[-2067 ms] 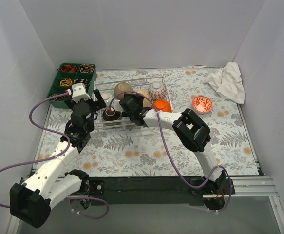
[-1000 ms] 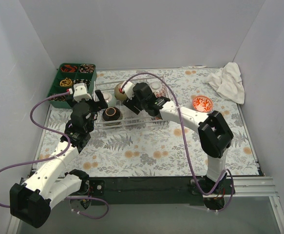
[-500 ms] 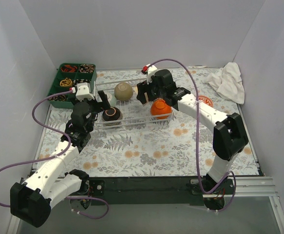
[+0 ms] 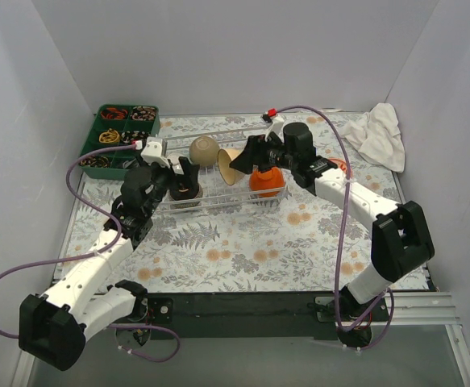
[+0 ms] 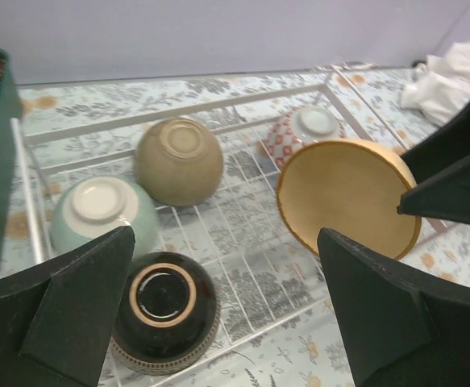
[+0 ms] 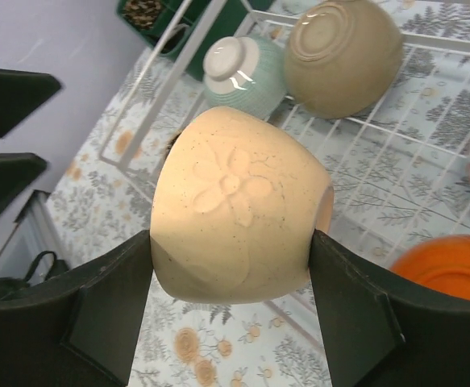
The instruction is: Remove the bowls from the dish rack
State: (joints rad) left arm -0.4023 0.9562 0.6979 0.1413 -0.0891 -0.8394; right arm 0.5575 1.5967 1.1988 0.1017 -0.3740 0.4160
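Right gripper (image 6: 231,266) clamped on cream bowl (image 6: 235,218); bowl is tipped on its side, held above the dish rack (image 4: 226,203). Left gripper (image 5: 226,266) has jaws wide apart and empty, over the dark brown bowl (image 5: 164,310) in the rack's near-left corner. Olive-tan bowl (image 5: 178,160) and pale green bowl (image 5: 106,214) sit inverted in the rack.

Flower-embossed cream bowl (image 6: 235,218); orange bowl (image 4: 265,181); fern-print tablecloth (image 4: 243,250).

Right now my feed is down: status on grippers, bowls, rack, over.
Left gripper open over dark brown ceramic bowl in white wire dish rack. Right gripper shut on cream bowl, held over rack. Orange bowl close beside.
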